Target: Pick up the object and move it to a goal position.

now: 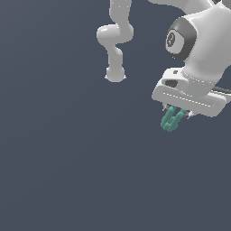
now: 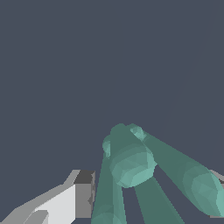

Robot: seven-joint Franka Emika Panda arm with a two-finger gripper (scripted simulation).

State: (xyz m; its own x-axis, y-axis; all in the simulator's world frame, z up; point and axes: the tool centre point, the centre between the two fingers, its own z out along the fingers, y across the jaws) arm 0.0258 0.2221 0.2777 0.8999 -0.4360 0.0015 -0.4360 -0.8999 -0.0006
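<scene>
The object (image 1: 171,119) is a small teal-green piece with short prongs. It hangs from under the white gripper (image 1: 178,113) at the exterior view's right, with its prongs pointing up. The fingers are mostly hidden behind it and under the hand. In the wrist view the object (image 2: 131,162) fills the near field as several teal prongs. One grey finger pad (image 2: 84,192) shows beside it and a sliver of the other finger (image 2: 217,177) on the far side. The gripper is shut on the object, held above the dark floor.
The white arm's links and its base (image 1: 115,74) stand at the back of the exterior view. The dark grey floor (image 1: 67,158) is plain, and no goal marker shows.
</scene>
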